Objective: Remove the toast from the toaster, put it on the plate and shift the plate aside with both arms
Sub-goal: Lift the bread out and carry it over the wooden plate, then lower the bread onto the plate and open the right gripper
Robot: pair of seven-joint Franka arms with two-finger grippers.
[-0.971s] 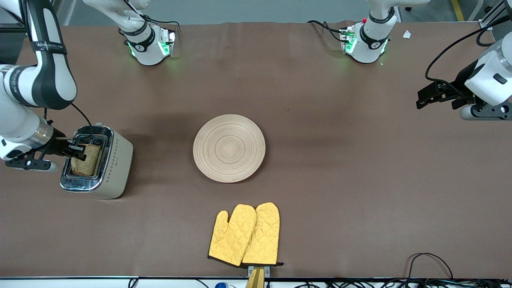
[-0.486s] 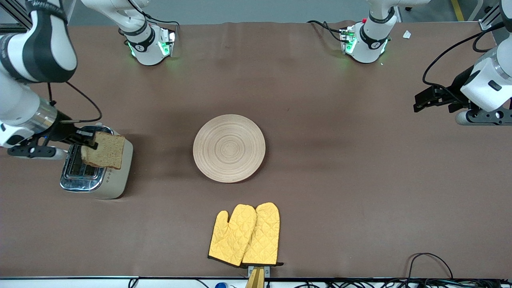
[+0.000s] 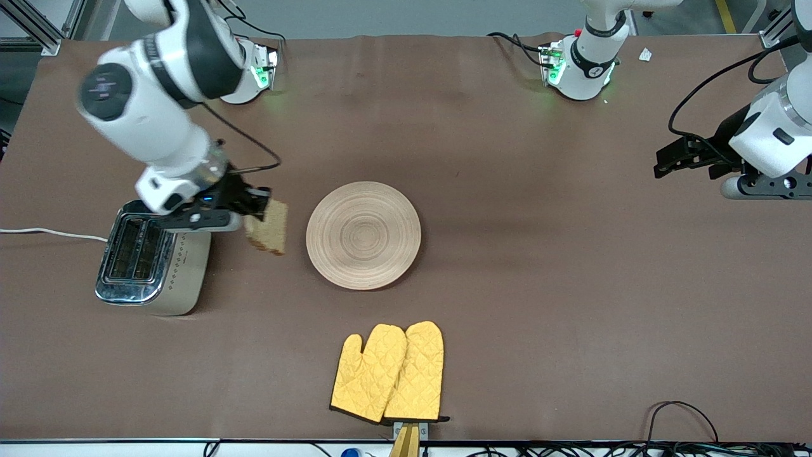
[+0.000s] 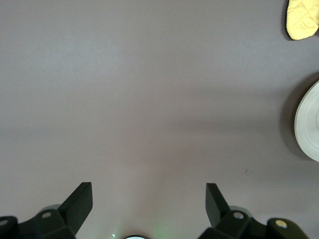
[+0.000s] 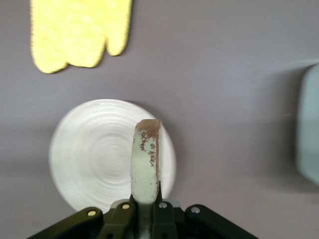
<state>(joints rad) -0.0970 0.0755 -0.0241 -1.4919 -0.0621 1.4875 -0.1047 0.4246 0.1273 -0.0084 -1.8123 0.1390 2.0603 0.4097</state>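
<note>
My right gripper (image 3: 255, 206) is shut on the toast (image 3: 269, 227), a light brown slice with a darker crust, and holds it on edge in the air over the bare table between the toaster (image 3: 152, 257) and the plate (image 3: 363, 235). In the right wrist view the toast (image 5: 146, 162) stands edge-on between the fingers with the plate (image 5: 94, 154) under it. The plate is round, pale wood with ring grooves, at the table's middle. My left gripper (image 3: 663, 164) is open and empty, up in the air at the left arm's end of the table; its rim of the plate shows in the left wrist view (image 4: 308, 124).
A chrome toaster with two empty slots stands at the right arm's end, its white cord (image 3: 44, 233) trailing off the table. A pair of yellow oven mitts (image 3: 388, 373) lies nearer to the front camera than the plate. Cables (image 3: 679, 419) run along the front edge.
My right gripper has lifted the toast out of the toaster slot and carried it toward the plate. The left arm has barely moved.
</note>
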